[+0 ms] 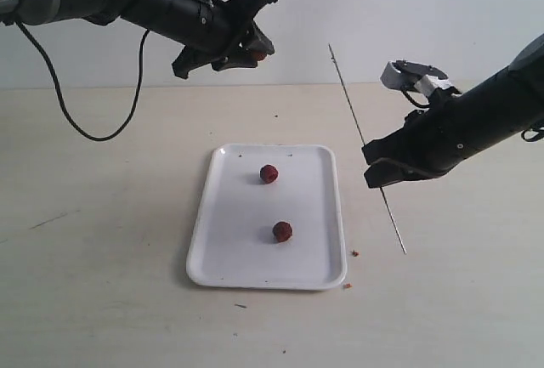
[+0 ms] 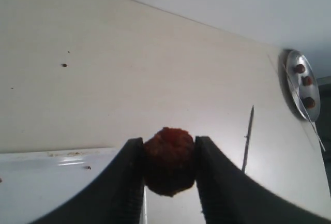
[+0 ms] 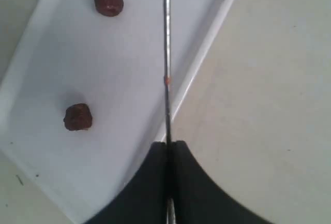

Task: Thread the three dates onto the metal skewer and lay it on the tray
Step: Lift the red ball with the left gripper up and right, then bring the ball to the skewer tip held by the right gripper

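The white tray (image 1: 238, 240) lies mid-table with two dark red dates (image 1: 269, 173) (image 1: 282, 231) on it. High above the tray's far left side, my left gripper (image 1: 257, 52) is shut on the third date (image 1: 258, 55); the left wrist view shows that date (image 2: 169, 161) pinched between both fingers. My right gripper (image 1: 378, 172) is shut on the metal skewer (image 1: 353, 117), which slants up and away just right of the tray. In the right wrist view the skewer (image 3: 166, 53) runs out from the shut jaws over the tray's rim (image 3: 207, 53), bare except for a red speck.
Small red crumbs (image 1: 354, 253) lie on the table by the tray's near right corner. A black cable (image 1: 68, 104) hangs from the left arm. In the left wrist view, a round silver plate (image 2: 292, 87) with small dark red pieces sits far off.
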You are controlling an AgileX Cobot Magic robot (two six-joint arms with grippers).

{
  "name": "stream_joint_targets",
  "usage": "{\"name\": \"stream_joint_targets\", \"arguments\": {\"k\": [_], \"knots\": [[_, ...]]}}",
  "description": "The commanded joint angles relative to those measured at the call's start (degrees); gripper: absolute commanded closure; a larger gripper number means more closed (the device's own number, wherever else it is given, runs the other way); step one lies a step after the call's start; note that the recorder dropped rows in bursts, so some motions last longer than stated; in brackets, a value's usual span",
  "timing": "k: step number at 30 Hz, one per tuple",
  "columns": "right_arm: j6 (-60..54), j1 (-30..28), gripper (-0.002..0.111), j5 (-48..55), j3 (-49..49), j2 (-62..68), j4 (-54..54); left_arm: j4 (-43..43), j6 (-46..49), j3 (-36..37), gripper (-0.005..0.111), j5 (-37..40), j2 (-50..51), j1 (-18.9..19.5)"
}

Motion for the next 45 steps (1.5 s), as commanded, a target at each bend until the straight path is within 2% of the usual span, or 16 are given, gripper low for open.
{"name": "stream_joint_targets", "arguments": {"k": [1, 7, 16, 29, 45], "knots": [[-5.5, 0.0, 0.108, 3.4, 1.8, -0.1, 5.9, -2.0, 0.2, 0.1, 0.073, -2.0, -0.7, 0.0], [-11.8, 0.7, 0.108, 11.7, 2.2, -0.1, 10.7, -2.2, 0.2, 0.1, 0.073, -0.8, -0.7, 0.0], [-12.2, 6.7, 0.108, 9.0, 2.2, -0.1, 9.8, -6.2, 2.5, 0.1, 0.073, 2.2, -0.9, 0.0], [-9.1, 6.7, 0.108, 1.9, 2.2, -0.1, 8.5, -6.6, 3.6, 0.1, 0.073, 2.2, -1.3, 0.0], [-9.7, 6.7, 0.108, 4.5, 2.2, -0.1, 8.9, -6.6, 4.9, 0.1, 0.073, 2.9, -1.3, -0.1]]}}
